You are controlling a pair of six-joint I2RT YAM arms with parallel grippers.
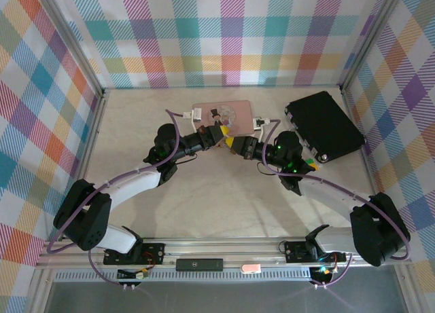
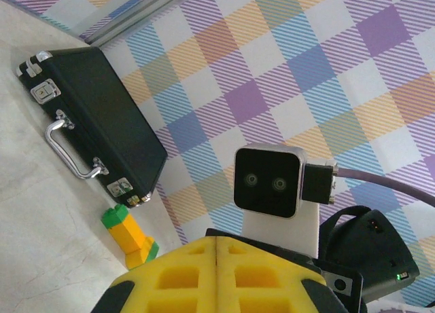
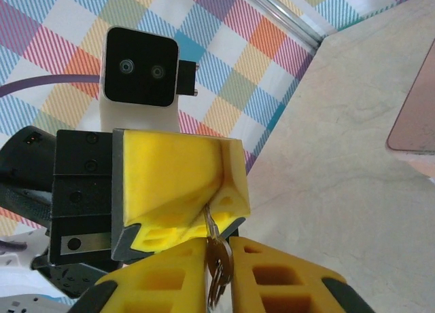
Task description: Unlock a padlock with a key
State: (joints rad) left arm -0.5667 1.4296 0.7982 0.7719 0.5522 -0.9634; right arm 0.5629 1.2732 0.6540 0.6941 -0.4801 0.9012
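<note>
Where the fingers meet: key, a brass-and-silver scrap held above the tabletop.
Left fingers: pressed shut on its silvery end, likely steadying it.
Right fingers: nearly closed round the brass part.
Behind: pink tin, black case.
Writing: none legible.

black case right, pink tin behind; open tabletop nearside
</note>
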